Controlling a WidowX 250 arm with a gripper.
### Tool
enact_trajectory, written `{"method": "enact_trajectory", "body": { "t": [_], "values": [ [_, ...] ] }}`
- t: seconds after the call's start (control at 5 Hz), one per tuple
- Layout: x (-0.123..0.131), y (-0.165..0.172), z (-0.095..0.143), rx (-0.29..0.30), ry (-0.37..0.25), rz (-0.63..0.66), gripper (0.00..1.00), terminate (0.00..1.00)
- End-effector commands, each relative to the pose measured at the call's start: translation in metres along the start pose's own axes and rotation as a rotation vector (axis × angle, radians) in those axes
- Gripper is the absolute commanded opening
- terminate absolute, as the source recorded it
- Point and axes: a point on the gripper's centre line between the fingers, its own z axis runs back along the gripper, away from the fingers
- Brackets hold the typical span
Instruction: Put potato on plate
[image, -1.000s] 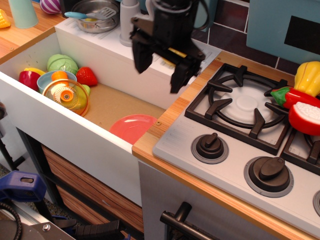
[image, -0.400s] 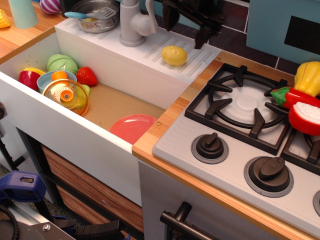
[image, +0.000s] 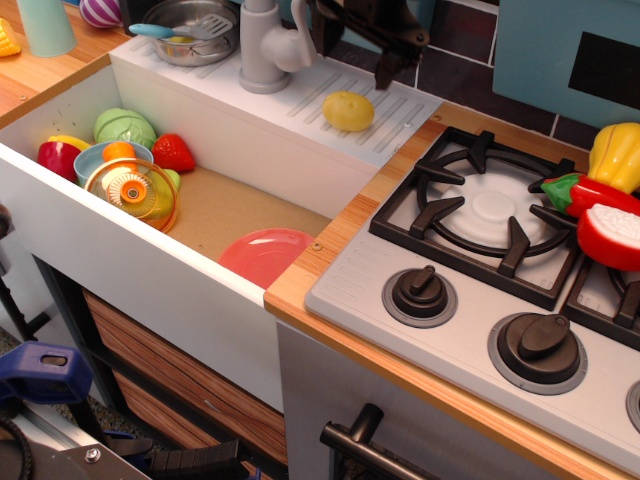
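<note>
The potato is a pale-yellow oval lying on the white ribbed drainboard behind the sink. The plate is a coral-red round dish on the sink floor at the front right corner, empty. My gripper is black, at the top of the view, above and just behind the potato. Its two fingers stand apart with nothing between them. It does not touch the potato.
A grey faucet stands left of the gripper, beside a steel pot. The sink's left end holds an orange lid, a blue bowl, a cabbage and a strawberry. Stove burner and yellow pepper at right.
The gripper moved level from in front of the drainboard, where it hid the potato, back to the top of the view. The potato now shows and has not moved.
</note>
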Motion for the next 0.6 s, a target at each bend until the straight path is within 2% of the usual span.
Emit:
{"method": "enact_trajectory", "body": {
  "t": [0.0, 0.2, 0.4],
  "values": [
    [0.005, 0.016, -0.001, -0.053, -0.028, 0.025, 1.00, 0.00],
    [0.001, 0.018, -0.010, -0.117, -0.001, 0.048, 1.00, 0.00],
    [-0.002, 0.021, -0.020, -0.120, -0.033, 0.042, 1.00, 0.00]
  ]
}}
